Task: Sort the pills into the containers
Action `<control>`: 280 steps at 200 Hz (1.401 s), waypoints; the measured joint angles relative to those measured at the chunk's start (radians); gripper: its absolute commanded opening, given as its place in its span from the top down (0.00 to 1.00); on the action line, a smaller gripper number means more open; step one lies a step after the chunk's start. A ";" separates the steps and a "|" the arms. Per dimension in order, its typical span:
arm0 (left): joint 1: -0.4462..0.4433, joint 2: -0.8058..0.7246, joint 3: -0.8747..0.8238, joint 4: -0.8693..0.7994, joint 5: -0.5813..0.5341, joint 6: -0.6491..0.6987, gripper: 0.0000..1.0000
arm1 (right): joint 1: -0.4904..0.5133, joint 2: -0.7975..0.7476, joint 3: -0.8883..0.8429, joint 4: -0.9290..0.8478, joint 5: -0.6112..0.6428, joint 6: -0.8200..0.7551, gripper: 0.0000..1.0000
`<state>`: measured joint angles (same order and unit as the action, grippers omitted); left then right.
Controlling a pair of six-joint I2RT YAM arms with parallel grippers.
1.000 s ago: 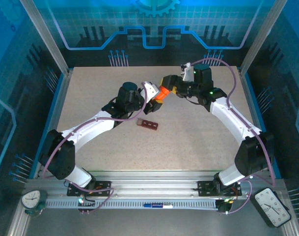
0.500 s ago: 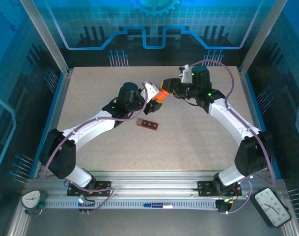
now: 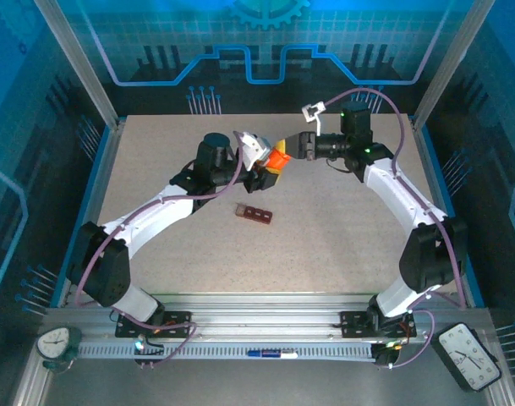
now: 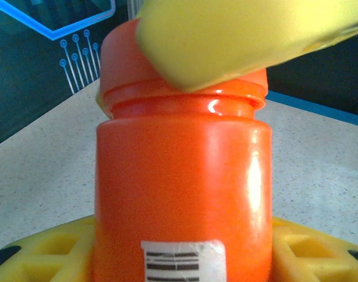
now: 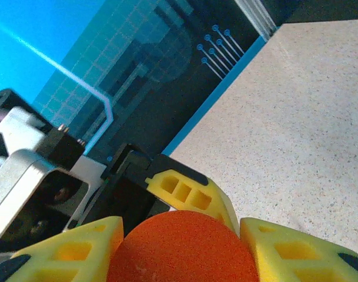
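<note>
Left hand (image 3: 260,164) grips the orange bottle (image 3: 276,159), right hand (image 3: 294,145) clamped on its cap (image 5: 181,247) — containers (image 3: 254,214) lie mid-way on the bench (image 3: 342,254), well apart. I worry a jerky twist-off spills pills — they'd scatter.

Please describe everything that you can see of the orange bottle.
The orange bottle is a glossy plastic cylinder with a ridged neck, an orange cap on it and a white barcode label. It hangs tilted between the arms: the left gripper has its jaws on the body, the right gripper on the cap.
</note>
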<state>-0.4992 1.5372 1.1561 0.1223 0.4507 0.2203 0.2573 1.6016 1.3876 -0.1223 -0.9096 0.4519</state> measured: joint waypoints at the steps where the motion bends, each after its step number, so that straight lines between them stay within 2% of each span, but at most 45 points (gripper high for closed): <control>1: 0.000 0.000 0.000 -0.001 0.002 -0.002 1.00 | 0.000 0.000 0.000 0.000 -0.001 -0.002 0.64; 21: 0.001 -0.001 0.000 -0.006 0.020 -0.013 1.00 | -0.002 0.000 0.000 -0.010 -0.019 -0.047 0.63; 39: 0.003 -0.001 0.000 -0.006 0.027 -0.016 1.00 | -0.001 -0.002 0.000 -0.011 -0.022 -0.064 0.50; 54: 0.004 -0.001 0.000 -0.006 0.027 -0.020 1.00 | 0.005 -0.005 -0.004 -0.010 -0.010 -0.057 0.30; 60: 0.005 -0.001 0.000 -0.010 0.027 -0.021 1.00 | 0.006 -0.010 -0.011 0.001 0.006 -0.051 0.25; 83: 0.006 -0.001 0.000 -0.027 0.018 -0.021 1.00 | 0.008 -0.037 -0.055 0.069 0.057 0.013 0.14; 124: 0.006 -0.002 -0.018 -0.003 -0.061 -0.008 1.00 | 0.010 -0.107 -0.113 0.153 0.168 0.215 0.14; 174: 0.000 -0.002 -0.054 0.038 -0.181 0.050 1.00 | 0.019 -0.164 -0.145 0.110 0.385 0.414 0.14; 213: -0.016 -0.002 -0.054 0.041 -0.220 0.083 1.00 | 0.048 -0.146 -0.126 0.040 0.458 0.442 0.13; 280: -0.029 0.000 -0.054 0.041 -0.231 0.098 1.00 | 0.097 -0.101 -0.116 0.021 0.465 0.444 0.18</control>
<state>-0.5285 1.5375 1.1019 0.1631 0.2199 0.3183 0.3538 1.5002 1.2720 -0.1009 -0.4450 0.8963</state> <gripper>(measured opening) 0.526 0.836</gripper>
